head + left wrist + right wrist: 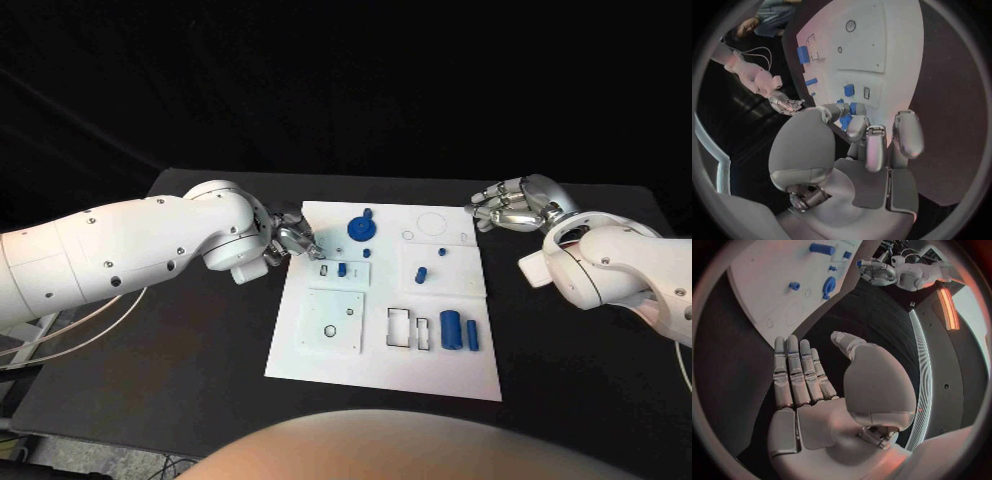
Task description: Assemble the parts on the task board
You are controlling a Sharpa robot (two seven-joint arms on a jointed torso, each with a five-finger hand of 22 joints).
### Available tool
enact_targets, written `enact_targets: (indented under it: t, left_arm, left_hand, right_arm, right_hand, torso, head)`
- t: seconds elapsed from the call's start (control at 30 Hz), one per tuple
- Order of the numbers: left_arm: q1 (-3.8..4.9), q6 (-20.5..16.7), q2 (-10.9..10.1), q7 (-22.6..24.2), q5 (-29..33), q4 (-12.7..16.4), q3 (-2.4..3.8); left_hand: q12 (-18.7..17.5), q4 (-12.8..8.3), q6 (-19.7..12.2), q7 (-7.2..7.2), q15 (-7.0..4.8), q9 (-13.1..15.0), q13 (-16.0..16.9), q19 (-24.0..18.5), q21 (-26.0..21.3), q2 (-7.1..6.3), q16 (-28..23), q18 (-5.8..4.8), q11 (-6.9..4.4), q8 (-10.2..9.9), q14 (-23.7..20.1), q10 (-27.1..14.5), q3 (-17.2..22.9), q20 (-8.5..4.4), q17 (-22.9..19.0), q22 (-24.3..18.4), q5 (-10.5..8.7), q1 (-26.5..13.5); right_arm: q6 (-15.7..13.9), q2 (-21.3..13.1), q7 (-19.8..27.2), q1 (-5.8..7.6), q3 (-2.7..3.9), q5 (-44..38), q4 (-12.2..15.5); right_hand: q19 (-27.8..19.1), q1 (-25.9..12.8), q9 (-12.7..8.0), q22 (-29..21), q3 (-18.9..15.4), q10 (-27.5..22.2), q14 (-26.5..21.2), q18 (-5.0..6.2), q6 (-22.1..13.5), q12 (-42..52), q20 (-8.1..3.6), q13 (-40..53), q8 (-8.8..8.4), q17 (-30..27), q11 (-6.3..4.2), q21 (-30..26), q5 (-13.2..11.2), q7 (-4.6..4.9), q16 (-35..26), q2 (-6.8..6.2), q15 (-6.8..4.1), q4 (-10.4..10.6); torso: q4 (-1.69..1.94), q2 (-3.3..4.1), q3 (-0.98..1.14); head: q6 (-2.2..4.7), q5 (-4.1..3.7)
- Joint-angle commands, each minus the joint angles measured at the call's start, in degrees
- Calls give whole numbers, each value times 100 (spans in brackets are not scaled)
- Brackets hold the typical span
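Observation:
The white task board lies mid-table. On it are a round blue part, a small blue block, two small pegs and three blue cylinders. My left hand hovers at the board's upper left edge, fingers bunched. In the left wrist view its thumb and fingers curl toward a blue piece; whether they hold it or it lies beyond is unclear. My right hand is off the board's upper right corner, and its palm is bare, fingers straight, thumb apart.
The board has a square recessed panel and rectangular slots near its front. Black table surrounds it, with cables hanging off the left side. My left hand also appears in the right wrist view, beyond the board.

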Motion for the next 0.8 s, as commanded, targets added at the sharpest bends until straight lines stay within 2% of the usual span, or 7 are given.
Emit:
enact_targets:
  t: [0.03,0.1,0.17,0.3,0.47,0.57,0.8]
  left_arm:
    - [66,1047,95,29,567,-201,3]
    - [131,1625,207,-10,772,-455,2]
    - [181,1965,305,-38,884,-651,-2]
    - [277,2573,517,-143,1052,-1031,-21]
    - [396,3022,764,-259,1170,-1408,-86]
    - [449,3083,892,-310,1158,-1570,-123]
    - [493,2741,1065,-235,670,-1683,-158]
  left_hand:
    - [-58,-891,51,4,13,6,-50,-35,-44,103,21,30,37,2,595,-36,846,3,1509,1002,-27,6]
    - [-83,-906,46,10,19,5,-75,-49,-63,116,21,34,42,-7,595,-51,845,7,1509,996,-37,8]
    - [-139,-934,32,27,37,7,-131,-84,-106,157,21,41,60,-39,595,-86,809,20,1509,984,-75,1]
    - [-176,-973,29,36,45,15,-166,-100,-121,186,21,45,68,-59,595,-111,788,28,1509,980,-38,13]
    - [-188,-1005,22,46,54,23,-175,-112,-128,216,21,46,78,-84,595,-126,762,36,1509,977,-41,20]
    - [-181,-1020,20,50,57,26,-166,-110,-117,230,21,44,81,-95,595,-125,752,38,1509,980,-45,26]
    - [-74,-1085,28,59,63,57,-57,-75,-38,278,21,32,87,-128,595,-71,704,47,1509,1000,24,39]
  right_arm:
    - [79,10,8,-3,0,-54,0]
    - [79,14,7,-3,0,-54,0]
    - [79,17,7,-3,0,-51,-2]
    - [77,22,6,-3,-1,-47,-3]
    - [75,35,7,-4,-2,-46,-7]
    - [74,42,8,-4,-2,-45,-8]
    - [69,49,11,-4,-2,-43,-10]
  right_hand:
    - [17,-5,-5,-5,-15,-17,-14,63,-39,25,30,-5,30,-5,10,-17,21,179,-18,33,8,-21]
    - [17,-5,-5,-5,-15,-17,-14,63,-39,25,30,-5,30,-5,10,-17,21,179,-18,33,8,-21]
    - [17,-5,-5,-5,-15,-17,-14,63,-39,25,30,-5,30,-5,10,-17,21,179,-18,33,8,-21]
    - [17,-5,-5,-5,-15,-17,-14,63,-39,25,30,-5,30,-5,10,-17,21,179,-18,33,8,-21]
    - [19,-9,-7,-16,-19,-18,-12,64,-40,29,30,-12,32,-9,10,-22,35,180,-24,32,8,-25]
    - [19,-9,-7,-16,-19,-18,-12,64,-40,29,30,-12,32,-9,10,-22,35,180,-24,32,8,-25]
    - [19,-9,-7,-16,-19,-18,-12,64,-40,29,30,-12,32,-9,10,-22,35,180,-24,32,8,-25]
  torso:
    - [0,1,1]
    - [-7,3,1]
    - [-9,5,0]
    - [-3,5,-2]
    - [-3,0,-2]
    - [-5,2,1]
    - [3,6,-1]
  head:
    - [0,-6]
    - [0,-10]
    - [0,-10]
    - [0,-11]
    - [0,-1]
    - [0,1]
    - [0,3]
